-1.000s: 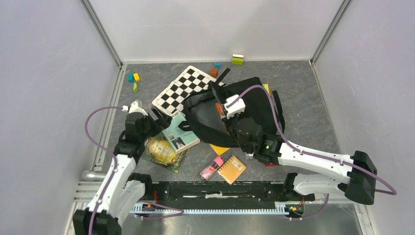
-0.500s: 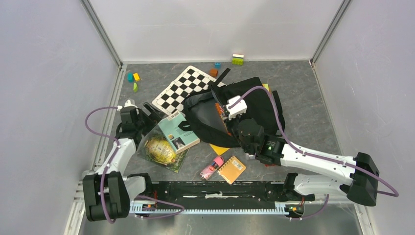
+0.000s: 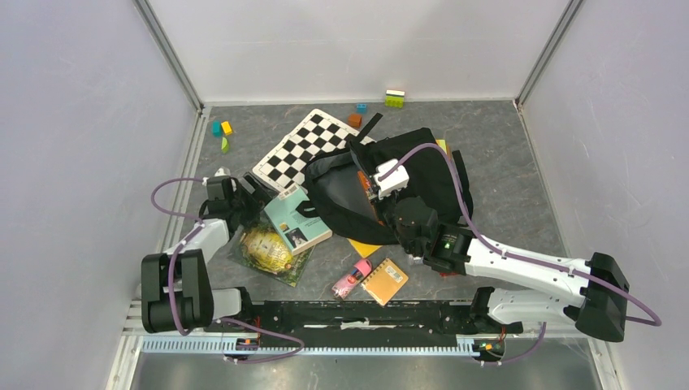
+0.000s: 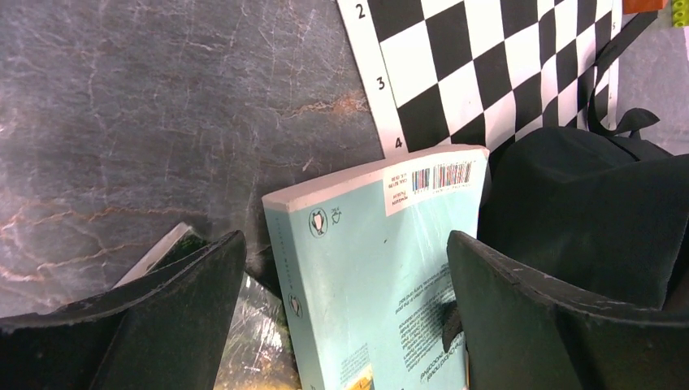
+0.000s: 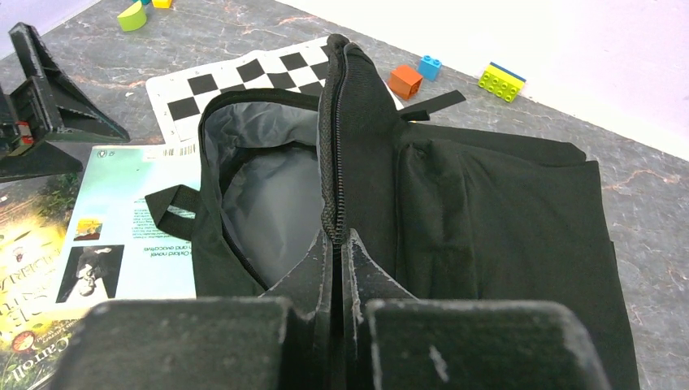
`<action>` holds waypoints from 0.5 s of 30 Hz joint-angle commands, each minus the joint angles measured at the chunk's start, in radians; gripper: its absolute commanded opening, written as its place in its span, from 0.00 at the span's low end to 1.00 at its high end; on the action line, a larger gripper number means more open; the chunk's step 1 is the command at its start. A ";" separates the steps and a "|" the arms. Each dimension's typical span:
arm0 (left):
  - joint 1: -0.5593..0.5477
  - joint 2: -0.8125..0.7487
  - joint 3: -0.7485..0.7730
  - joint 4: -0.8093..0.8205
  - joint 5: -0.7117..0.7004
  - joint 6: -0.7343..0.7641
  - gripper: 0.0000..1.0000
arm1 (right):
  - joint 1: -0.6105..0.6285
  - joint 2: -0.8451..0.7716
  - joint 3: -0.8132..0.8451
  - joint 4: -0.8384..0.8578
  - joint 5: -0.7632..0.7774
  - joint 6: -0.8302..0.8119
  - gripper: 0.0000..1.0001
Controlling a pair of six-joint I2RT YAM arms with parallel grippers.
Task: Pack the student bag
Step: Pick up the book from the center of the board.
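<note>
The right gripper has its jaws pressed together on the zipper edge of the student bag, pinching that flap upright so the main pocket gapes. From those jaws the pale grey lining opens away to one side, and the flat black body of the bag lies to the other.

The left gripper stands with its jaws spread as wide as they go, holding nothing. The barcode end of a teal paperback lies between the two fingers, a checkered chess mat stretches beyond the fingertips, and the bag's black fabric sits just outside one finger, touching the book's edge.

The step in hand looks like loading the first book: one arm props the mouth open while the other lines up on the paperback. The next move probably calls for lowering the open jaws, closing on the book's end, and drawing it clear of the small bag loop resting on its cover. Then it can slide under the raised flap without knocking the flap out of the pinch.
</note>
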 commanded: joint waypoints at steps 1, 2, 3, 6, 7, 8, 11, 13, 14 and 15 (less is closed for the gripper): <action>0.003 0.054 0.017 0.057 0.025 -0.010 1.00 | 0.003 0.000 0.018 0.033 -0.010 -0.001 0.00; 0.004 0.066 0.017 0.060 0.031 -0.015 1.00 | 0.003 0.000 0.019 0.033 -0.007 -0.003 0.00; 0.003 0.071 0.015 0.065 0.042 -0.018 1.00 | 0.003 -0.003 0.019 0.032 -0.006 -0.001 0.00; 0.003 0.078 -0.002 0.104 0.078 -0.056 1.00 | 0.003 -0.003 0.017 0.037 -0.004 -0.001 0.00; 0.003 0.080 -0.015 0.122 0.095 -0.075 1.00 | 0.003 -0.003 0.018 0.037 -0.004 -0.002 0.00; 0.003 0.086 -0.024 0.143 0.111 -0.089 1.00 | 0.003 -0.001 0.019 0.037 -0.005 -0.001 0.00; 0.004 0.096 -0.047 0.187 0.145 -0.134 1.00 | 0.002 -0.001 0.021 0.037 -0.006 -0.001 0.00; 0.003 0.102 -0.071 0.225 0.154 -0.165 1.00 | 0.003 -0.005 0.021 0.037 -0.007 -0.001 0.00; 0.003 0.107 -0.079 0.240 0.153 -0.175 1.00 | 0.003 -0.006 0.022 0.036 -0.008 -0.001 0.00; 0.003 0.115 -0.085 0.248 0.151 -0.179 1.00 | 0.004 -0.006 0.022 0.037 -0.008 -0.001 0.00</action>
